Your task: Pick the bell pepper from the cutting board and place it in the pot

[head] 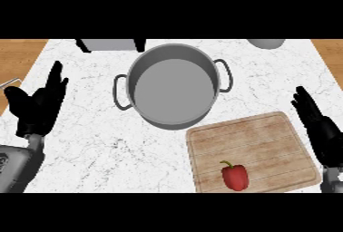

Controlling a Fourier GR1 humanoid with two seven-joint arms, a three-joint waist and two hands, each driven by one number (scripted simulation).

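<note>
Nothing is done yet: the bell pepper (pixel 235 176) lies near the cutting board's (pixel 254 136) front edge, the pot (pixel 173 86) holds nothing, and both the left hand (pixel 36 102) and right hand (pixel 320 124) are open and empty.

red bell pepper (pixel 235 176) lying on cutting board (pixel 251 152), near its front edge | grey pot (pixel 173 86) sitting just beyond board on marble counter (pixel 87 136) | left hand (pixel 36 102) resting open at left | right hand (pixel 321 127) resting open at right, beside board
</note>
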